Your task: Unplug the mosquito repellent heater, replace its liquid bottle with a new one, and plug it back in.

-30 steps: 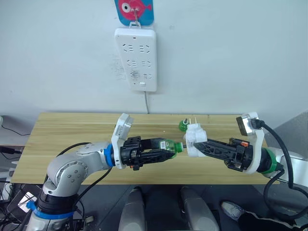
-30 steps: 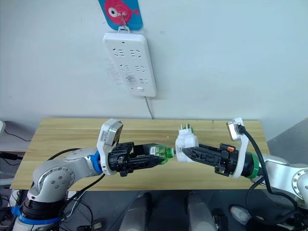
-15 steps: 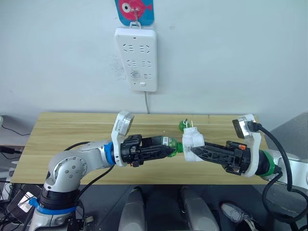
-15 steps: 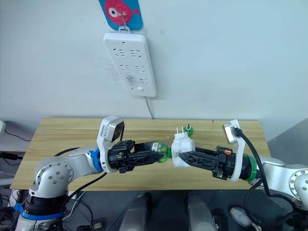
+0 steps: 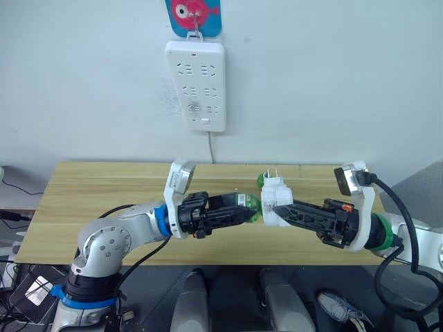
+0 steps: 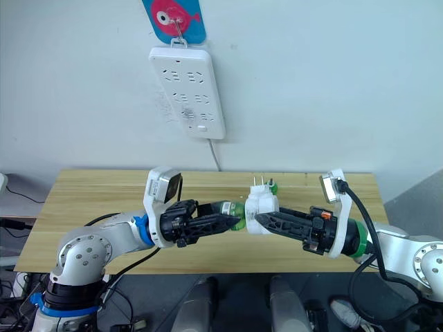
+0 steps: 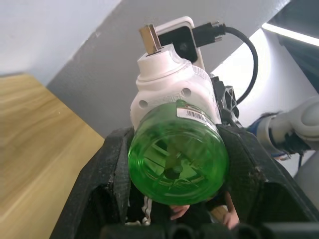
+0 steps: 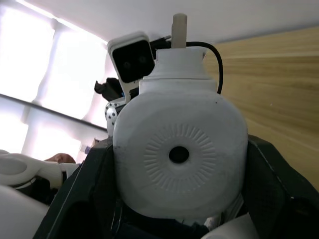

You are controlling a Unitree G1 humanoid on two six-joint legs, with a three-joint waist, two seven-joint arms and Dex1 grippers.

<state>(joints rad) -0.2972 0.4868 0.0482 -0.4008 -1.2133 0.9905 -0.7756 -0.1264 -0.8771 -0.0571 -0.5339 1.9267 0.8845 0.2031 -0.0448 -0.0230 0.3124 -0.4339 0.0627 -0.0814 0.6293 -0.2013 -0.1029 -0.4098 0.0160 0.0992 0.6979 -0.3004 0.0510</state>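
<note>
**Grippers meet above the table, bottle against heater**

Grippers first: we see the left gripper point(image 5: 239, 209) clamped on a green liquid bottle point(image 5: 243, 205), its two black fingers point(image 7: 107, 184) pressed on either side of the bottle body in the left wrist view. The right gripper point(image 5: 280, 209) is clamped on the mosquito repellent heater point(image 5: 275, 200), black fingers point(image 8: 279, 199) flanking the white shell in the right wrist view.

Largest item: the wooden table point(image 5: 97, 200), running across the head views below both arms. On the wall above it hangs a white power strip point(image 5: 196, 84), suspended under a blue and pink hook plate point(image 5: 193, 15), with its cord point(image 5: 210, 146) dropping toward the table's far edge.

The heater is held in the air over the middle of the table, between the two arms, its two metal prongs point(image 5: 272, 172) pointing up. The bottle's neck end touches the heater's left side; we cannot tell how far it is seated. The left wrist view shows the bottle's base toward the camera with the heater directly behind it.

A second green bottle point(image 5: 261, 180) sits just behind the heater, mostly hidden by it.
</note>
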